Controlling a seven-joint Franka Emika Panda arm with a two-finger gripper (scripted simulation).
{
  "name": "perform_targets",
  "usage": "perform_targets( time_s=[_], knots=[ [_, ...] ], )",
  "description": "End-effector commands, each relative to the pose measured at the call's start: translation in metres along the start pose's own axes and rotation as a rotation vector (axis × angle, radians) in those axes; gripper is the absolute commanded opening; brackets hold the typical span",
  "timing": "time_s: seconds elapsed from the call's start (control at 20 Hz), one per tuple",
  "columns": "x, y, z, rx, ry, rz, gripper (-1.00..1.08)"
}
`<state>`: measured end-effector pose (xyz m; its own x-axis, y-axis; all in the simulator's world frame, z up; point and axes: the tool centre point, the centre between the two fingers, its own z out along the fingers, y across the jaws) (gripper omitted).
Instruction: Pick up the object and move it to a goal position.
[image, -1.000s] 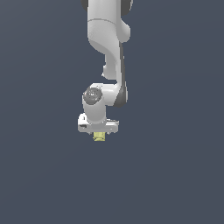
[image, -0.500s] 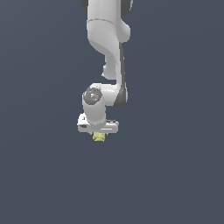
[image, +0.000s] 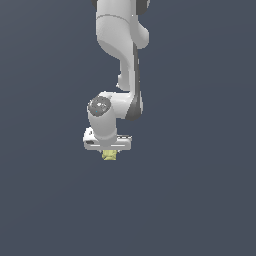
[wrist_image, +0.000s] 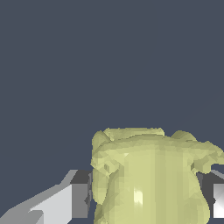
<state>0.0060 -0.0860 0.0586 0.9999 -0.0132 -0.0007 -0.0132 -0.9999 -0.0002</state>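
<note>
The object (image: 110, 155) is a small pale yellow-green lump. It hangs just under the white hand of the arm, in the middle of the exterior view. My gripper (image: 109, 152) is shut on it from both sides, and only the lump's lower part shows below the hand. In the wrist view the object (wrist_image: 148, 175) looks large and sits between my two fingers (wrist_image: 79, 200). The gripper (wrist_image: 148, 205) grips it at its sides. No surface can be seen touching the object from below.
The white arm (image: 120, 45) comes down from the top of the exterior view to the hand. All around is a plain dark grey-blue ground with no other objects, edges or goal mark in view.
The hand with the object in it has shifted slightly toward the exterior view's left. The grip on the object is unchanged.
</note>
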Motion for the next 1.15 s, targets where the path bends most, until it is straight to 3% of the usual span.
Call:
perform_targets(
  time_s=[0.0, 0.6, 1.1],
  knots=[
    [0.002, 0.012, -0.013, 0.000, 0.001, 0.001, -1.00],
    [0.019, 0.086, -0.097, 0.000, 0.001, 0.000, -1.00],
    [0.025, 0.107, -0.121, 0.000, 0.001, 0.000, -1.00]
  ],
)
